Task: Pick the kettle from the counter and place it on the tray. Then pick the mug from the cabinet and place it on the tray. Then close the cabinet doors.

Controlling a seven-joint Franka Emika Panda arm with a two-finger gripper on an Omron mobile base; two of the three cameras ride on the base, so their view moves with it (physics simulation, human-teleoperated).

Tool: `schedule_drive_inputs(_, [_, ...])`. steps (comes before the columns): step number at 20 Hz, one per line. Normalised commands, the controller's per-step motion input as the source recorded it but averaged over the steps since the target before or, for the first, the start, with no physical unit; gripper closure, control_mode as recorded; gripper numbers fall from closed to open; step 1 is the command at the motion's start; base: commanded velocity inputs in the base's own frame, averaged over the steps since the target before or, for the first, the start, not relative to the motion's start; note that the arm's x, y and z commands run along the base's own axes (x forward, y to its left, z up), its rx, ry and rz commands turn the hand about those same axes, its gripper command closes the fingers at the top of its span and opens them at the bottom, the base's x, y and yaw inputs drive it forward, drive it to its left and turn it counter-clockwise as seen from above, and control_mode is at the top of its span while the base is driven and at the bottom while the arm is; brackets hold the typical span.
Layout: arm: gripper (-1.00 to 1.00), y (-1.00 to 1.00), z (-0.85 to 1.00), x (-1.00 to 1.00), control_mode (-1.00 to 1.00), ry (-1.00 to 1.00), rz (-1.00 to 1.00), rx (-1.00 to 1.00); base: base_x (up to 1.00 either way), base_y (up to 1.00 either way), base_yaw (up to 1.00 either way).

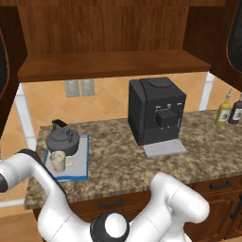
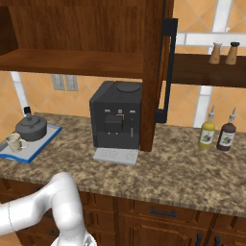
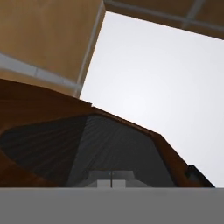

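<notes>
Kettle (image 1: 62, 140) and mug (image 1: 59, 161) both stand upright on the blue-rimmed tray (image 1: 84, 160), which rests on the granite counter (image 1: 142, 160) at about 9 o'clock from the coffee machine (image 1: 156, 116); the mug sits just in front of the kettle. With these 2 items placed, the remaining step is judged to be closing the cabinet doors. In the hand view the claw (image 3: 110, 183) has its 2 tips drawn together with nothing between them, and it sits close against the ribbed black panel of 1 cabinet door (image 3: 83, 148); the panel spreads from the tips toward 12 o'clock and 10 o'clock in that view, its ribs fanning away from the claw. Whether the tips actually touch the panel cannot be told. This is probably the left door (image 1: 4, 61), seen at the 9 o'clock edge of the left base view, toward which the arm (image 1: 28, 165) reaches. The right door (image 2: 154, 72) stands edge-on to the right base view, swung out over the counter, its long axis vertical and its black bar handle (image 2: 168, 72) also vertical. The open cabinet (image 1: 108, 42) shows a bare shelf. The coming push likely turns on pressing the door face toward the cabinet.
</notes>
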Motion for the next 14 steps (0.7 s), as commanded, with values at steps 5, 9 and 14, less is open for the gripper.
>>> schedule_drive_inputs(5, [1.00,-0.25,0.16,-0.13,-1.00,-0.21,0.00,0.20,0.00,0.00,0.00])
schedule_drive_inputs(9, [1.00,-0.49,0.00,-0.34,-1.00,-0.23,0.00,0.24,0.00,0.00,0.00])
schedule_drive_inputs(14, [1.00,-0.69,0.33,-0.51,-1.00,-0.13,0.00,0.24,0.00,0.00,0.00])
